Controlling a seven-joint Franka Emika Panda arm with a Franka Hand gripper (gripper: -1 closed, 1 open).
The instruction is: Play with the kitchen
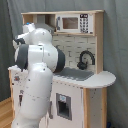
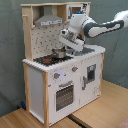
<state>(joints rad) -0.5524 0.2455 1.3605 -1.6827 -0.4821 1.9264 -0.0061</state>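
Observation:
The kitchen (image 2: 60,85) is a tall white and light-wood toy with a grey hood (image 2: 48,20), a black stovetop (image 2: 47,59), knobs (image 2: 57,76) and an oven door (image 2: 64,95). A small metal pot (image 2: 59,52) stands on the stovetop. In the second exterior view my gripper (image 2: 65,44) hangs tilted just above and to the right of the pot. In the first exterior view the kitchen (image 1: 95,100) shows its microwave (image 1: 72,23), black faucet (image 1: 85,59) and grey sink (image 1: 75,74). My own white arm (image 1: 37,65) hides the gripper there.
A grey curtain (image 2: 10,50) hangs behind the kitchen. The kitchen stands on wooden tabletops (image 2: 100,112). The rounded counter end (image 1: 105,78) juts out at the first exterior view's right. My arm reaches in from the second exterior view's right.

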